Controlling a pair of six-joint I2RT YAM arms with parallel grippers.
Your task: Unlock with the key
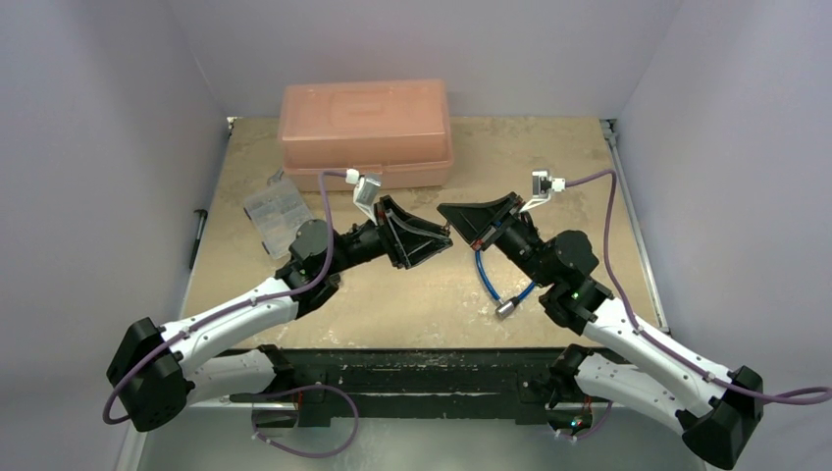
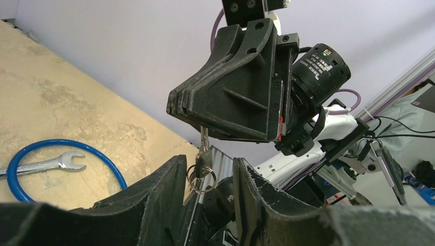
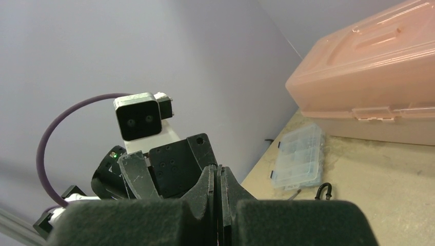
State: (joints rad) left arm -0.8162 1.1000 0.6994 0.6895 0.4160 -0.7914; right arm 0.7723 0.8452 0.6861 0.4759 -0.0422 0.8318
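Note:
My right gripper (image 1: 449,212) is raised over the table's middle and shut on a small bunch of bare silver keys (image 2: 201,171), which hangs on rings below its fingers (image 2: 225,97). My left gripper (image 1: 442,241) faces it, open, with one fingertip (image 2: 172,174) on each side of the hanging bunch, not touching it. In the right wrist view the jaws (image 3: 218,171) are pressed together. A black shackle (image 3: 324,190), seemingly the padlock's, lies on the table by the clear organiser, its body hidden. The black-headed key is not in view.
A salmon plastic toolbox (image 1: 365,132) stands at the back. A clear compartment organiser (image 1: 278,211) lies left of it. A blue cable loop (image 1: 488,278) and a silver wrench (image 1: 508,307) lie under the right arm. Walls enclose the table.

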